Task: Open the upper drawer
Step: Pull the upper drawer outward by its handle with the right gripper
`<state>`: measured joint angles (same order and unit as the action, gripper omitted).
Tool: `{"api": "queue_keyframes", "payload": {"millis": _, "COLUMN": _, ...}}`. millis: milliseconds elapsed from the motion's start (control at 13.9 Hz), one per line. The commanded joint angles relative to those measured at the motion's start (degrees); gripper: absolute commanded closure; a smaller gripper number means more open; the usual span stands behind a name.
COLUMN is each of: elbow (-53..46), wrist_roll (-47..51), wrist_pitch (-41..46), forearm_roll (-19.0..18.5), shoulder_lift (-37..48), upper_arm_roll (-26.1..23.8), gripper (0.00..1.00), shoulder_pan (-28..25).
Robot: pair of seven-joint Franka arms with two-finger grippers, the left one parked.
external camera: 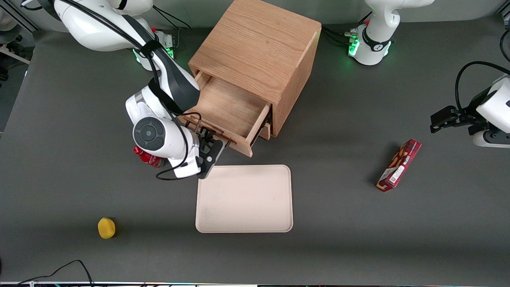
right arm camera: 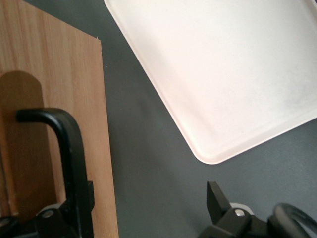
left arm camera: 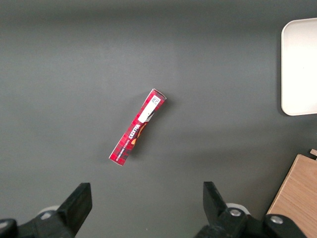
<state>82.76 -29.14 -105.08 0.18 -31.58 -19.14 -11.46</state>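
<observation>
Upper drawer (external camera: 229,109) open, gripper (external camera: 211,148) at handle

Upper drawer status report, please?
Gripper at the handle, jaws open. Upper drawer pulled well out. Tray close in front.

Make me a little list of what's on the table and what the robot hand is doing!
upper drawer: pulled out, plain wood inside, nothing in it
gripper: at the drawer's front, by its black handle
cabinet: wooden box
tray: pale, nearer the front camera than the drawer
red bottle: partly hidden under the arm
yellow object: toward the working arm's end
red snack box: toward the parked arm's end
</observation>
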Motion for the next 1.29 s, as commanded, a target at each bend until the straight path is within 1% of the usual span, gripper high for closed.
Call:
{"api": "queue_keyframes", "payload": {"millis": 0, "elbow": -3.92, "wrist_roll": -2.41, "wrist_pitch": 2.60, "forearm_roll": -1.49, "shoulder_lift": -1.99, "upper_arm_roll": 0.95, "gripper": 0.00, "shoulder_pan": -0.14}}
{"api": "queue_keyframes", "payload": {"millis": 144, "elbow": -4.89, "wrist_roll": -3.38, "wrist_pitch": 3.65, "forearm_roll": -1.41, "shoulder_lift": -2.52, "upper_arm_roll": 2.17, "gripper": 0.00, "shoulder_pan": -0.23}}
{"api": "queue_keyframes", "payload": {"millis": 359, "elbow": -8.13, "wrist_roll": -4.17, "wrist_pitch": 5.59, "forearm_roll": -1.49, "shoulder_lift": -4.18, "upper_arm_roll": 2.35, "gripper": 0.00, "shoulder_pan": -0.23}}
{"api": "queue_keyframes", "payload": {"millis": 503, "elbow": -9.28, "wrist_roll": -4.26, "wrist_pitch": 6.20, "forearm_roll": -2.28, "shoulder_lift": -4.89, "upper_arm_roll": 2.88, "gripper": 0.00, "shoulder_pan": -0.23}}
{"api": "queue_keyframes", "payload": {"millis": 790, "elbow": -11.21, "wrist_roll": -4.17, "wrist_pitch": 6.56, "forearm_roll": -3.34, "shoulder_lift": -6.21, "upper_arm_roll": 3.14, "gripper": 0.00, "shoulder_pan": -0.40}}
{"api": "queue_keyframes", "payload": {"millis": 1221, "elbow": -14.38, "wrist_roll": -4.00, "wrist_pitch": 6.65, "forearm_roll": -3.51, "shoulder_lift": -8.05, "upper_arm_roll": 3.14, "gripper": 0.00, "shoulder_pan": -1.11}}
